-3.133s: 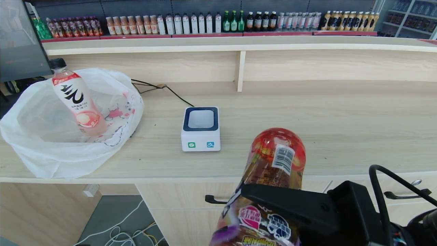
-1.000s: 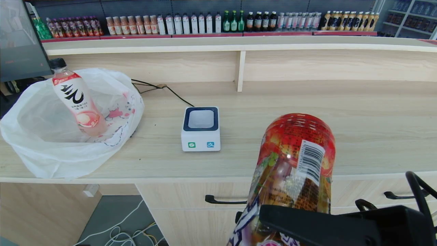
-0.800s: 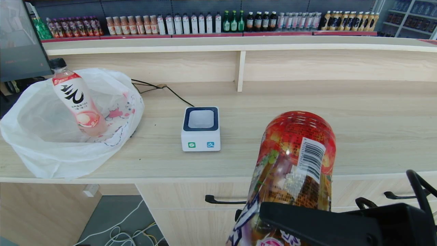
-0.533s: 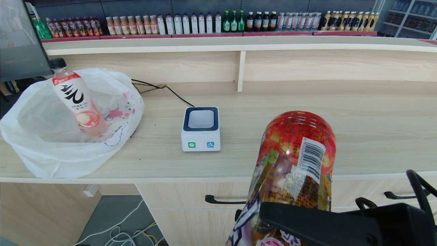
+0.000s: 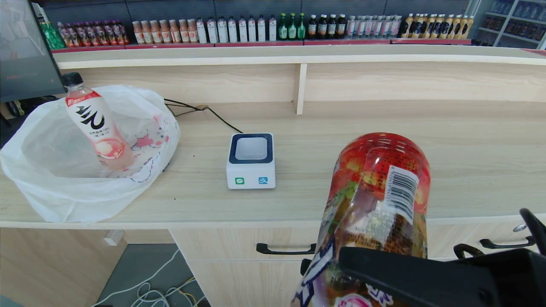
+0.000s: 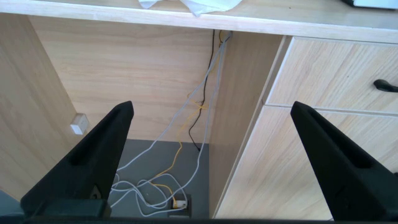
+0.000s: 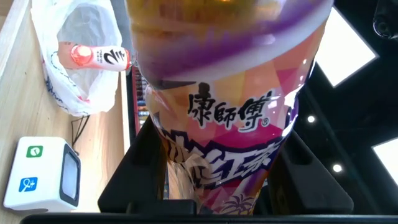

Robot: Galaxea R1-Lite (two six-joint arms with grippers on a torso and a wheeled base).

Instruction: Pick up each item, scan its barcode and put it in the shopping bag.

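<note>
My right gripper (image 5: pixel 405 279) is shut on a large drink bottle (image 5: pixel 379 200) with a red, orange and purple label. It holds the bottle tilted above the counter's front edge, to the right of the scanner. The barcode (image 5: pixel 400 192) faces up toward the head camera. The white scanner (image 5: pixel 251 160) sits mid-counter with its window facing up. At the left lies the open white shopping bag (image 5: pixel 51 187) with a pink bottle (image 5: pixel 96 128) leaning inside. The right wrist view has the held bottle (image 7: pixel 230 106), scanner (image 7: pixel 43 174) and bag (image 7: pixel 68 99). My left gripper (image 6: pixel 211 162) is open in front of the counter, at about counter-top height.
A black cable (image 5: pixel 204 111) runs from the scanner to the counter's back wall. A dark monitor (image 5: pixel 23 51) stands behind the bag. Drawer handles (image 5: pixel 283 249) line the cabinet front. Loose wires (image 6: pixel 180 155) hang under the counter. Shelves of bottles (image 5: pixel 264 27) fill the background.
The held bottle has risen and shifted right, closer to the head camera, with its barcode still facing up. The bag, pink bottle and scanner have not moved.
</note>
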